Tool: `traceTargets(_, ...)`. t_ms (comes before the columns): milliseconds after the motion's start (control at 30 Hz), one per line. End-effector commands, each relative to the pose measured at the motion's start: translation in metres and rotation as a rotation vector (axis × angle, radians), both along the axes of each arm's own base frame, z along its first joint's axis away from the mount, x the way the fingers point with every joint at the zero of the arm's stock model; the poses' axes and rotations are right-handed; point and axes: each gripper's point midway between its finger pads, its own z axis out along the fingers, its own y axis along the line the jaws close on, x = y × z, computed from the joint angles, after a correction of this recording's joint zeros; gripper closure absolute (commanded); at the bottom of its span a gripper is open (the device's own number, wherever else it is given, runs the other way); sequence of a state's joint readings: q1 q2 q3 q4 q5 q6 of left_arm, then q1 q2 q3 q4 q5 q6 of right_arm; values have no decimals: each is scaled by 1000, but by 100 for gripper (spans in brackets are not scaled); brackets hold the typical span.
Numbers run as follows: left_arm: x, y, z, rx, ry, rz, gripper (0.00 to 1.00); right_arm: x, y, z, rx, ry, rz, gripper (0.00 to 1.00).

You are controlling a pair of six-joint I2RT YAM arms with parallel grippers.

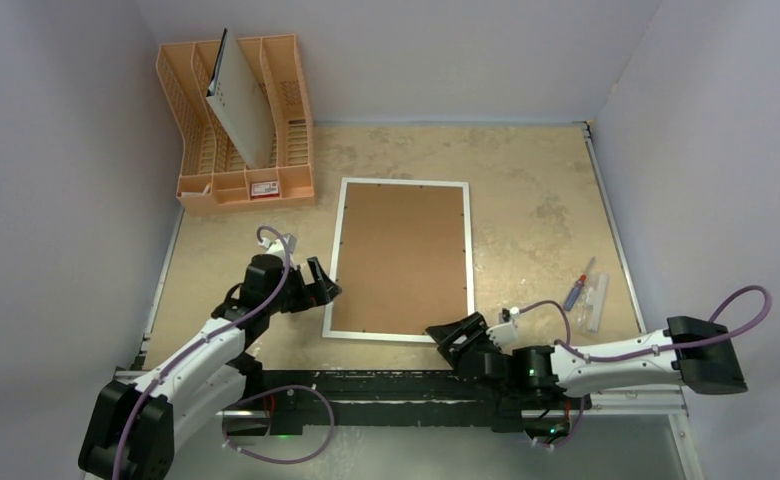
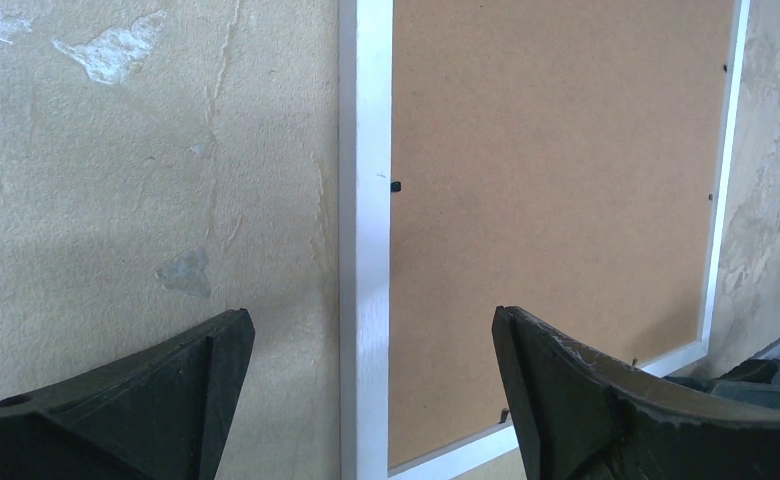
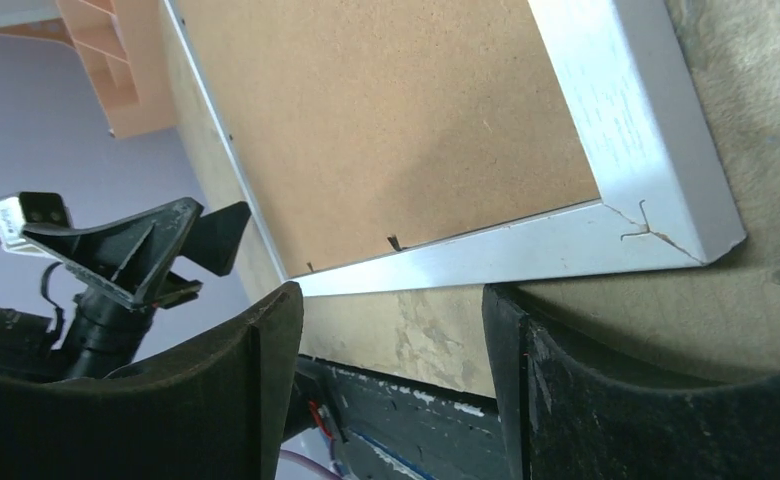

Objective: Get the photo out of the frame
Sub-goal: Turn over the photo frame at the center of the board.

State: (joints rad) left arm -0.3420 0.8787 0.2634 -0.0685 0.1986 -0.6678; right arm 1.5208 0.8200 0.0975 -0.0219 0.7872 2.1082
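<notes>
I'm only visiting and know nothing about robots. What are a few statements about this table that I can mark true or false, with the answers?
1. The frame lies with its brown back facing up. True.
2. The left fingers are clamped on the frame. False: they stand apart, holding nothing.
3. A pale board stands in the orange rack. True.
4. The screwdriver lies left of the frame. False: it lies to the frame's right.
</notes>
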Motion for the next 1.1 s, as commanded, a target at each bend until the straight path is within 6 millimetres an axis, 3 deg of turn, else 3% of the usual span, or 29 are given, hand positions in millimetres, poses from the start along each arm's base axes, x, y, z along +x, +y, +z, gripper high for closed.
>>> traceTargets(0, 3, -1, 4, 5, -31, -12, 5, -1, -14, -2, -95, 22, -18, 30)
traceTargets(167, 5, 0, 8, 17, -41, -13, 5, -4, -12, 16, -201, -29, 66, 28)
traceTargets(300, 7, 1, 10, 27, -52, -19, 5, 8, 4, 65, -367, -273, 223, 21)
traceTargets(433, 6, 0, 7, 33, -45, -31, 5, 34, -19, 91, -666, -348, 228, 10)
traceTargets(533, 6, -3, 6, 28, -41, -50, 5, 60, -36, 95, -798, -291, 234, 4)
traceTargets(667, 3, -7, 3, 18, -29, -85, 5, 91, -53, 87, -811, -229, 255, 2)
traceTargets(767, 1, -11, 2, 9, -25, -110, 5, 106, -61, 71, -718, -174, 298, 1)
traceTargets(867, 0, -13, 3, 3, -25, -126, 5, 109, -74, 46, -653, -76, 333, 1)
traceTargets(1000, -1, -12, -1, 20, 0, -121, 7, 102, -56, 28, -557, -62, 463, 1)
traceTargets(1067, -2, -13, -2, 18, 3, -125, 9, 101, -58, 16, -555, -6, 453, 1)
